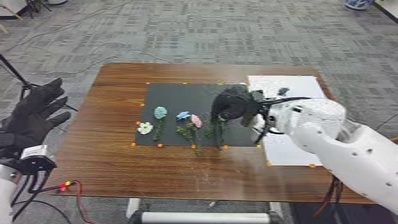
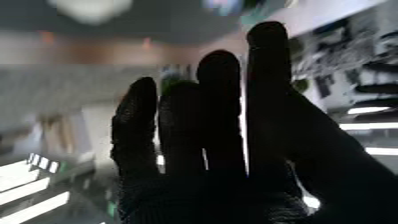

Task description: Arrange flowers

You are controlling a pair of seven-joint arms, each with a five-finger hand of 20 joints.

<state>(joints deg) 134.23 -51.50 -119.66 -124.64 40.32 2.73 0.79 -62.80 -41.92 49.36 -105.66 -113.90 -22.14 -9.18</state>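
My right hand (image 1: 233, 104) is over the right part of the black mat (image 1: 182, 92) in the head view, hiding what lies under it. In the right wrist view the fingers of my right hand (image 2: 222, 125) are straight, with a blurred bit of green (image 2: 173, 75) behind them. Left of this hand, on the mat, lie a white flower (image 1: 145, 128), a pale teal flower (image 1: 160, 113), a blue flower (image 1: 183, 115) and a pink flower (image 1: 196, 121) with green stems. My left hand (image 1: 35, 110) is off the table's left side, its fingers relaxed.
White paper (image 1: 289, 142) lies right of the mat, partly beneath my right arm, with a small dark thing (image 1: 282, 91) near its far end. Orange markers edge the mat on the brown table (image 1: 160, 172). A red and black cable (image 1: 69, 184) is at the near left corner.
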